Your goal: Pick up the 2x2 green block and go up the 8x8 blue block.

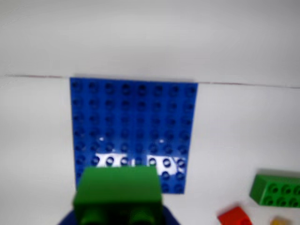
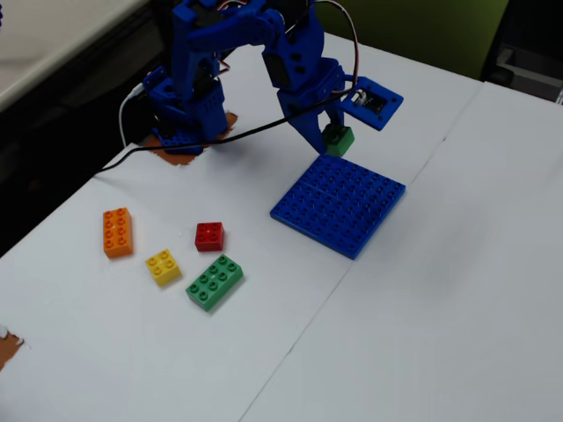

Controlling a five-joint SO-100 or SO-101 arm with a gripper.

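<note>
- Gripper (image 2: 335, 134) fingers pinch the small square green plastic 2x2 brick (image 2: 338, 140), upper centre of the fixed view.
- Brick hangs over the far edge of the large flat blue studded plate (image 2: 339, 204).
- Plate sits mid-frame on the white table (image 2: 422, 334).

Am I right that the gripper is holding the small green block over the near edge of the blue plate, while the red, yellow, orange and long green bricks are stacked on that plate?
Not quite: the fixed view shows the red brick, yellow brick, orange brick and long green brick lying on the table, off the blue plate. The gripper does hold the small green block by the plate's edge.
</note>
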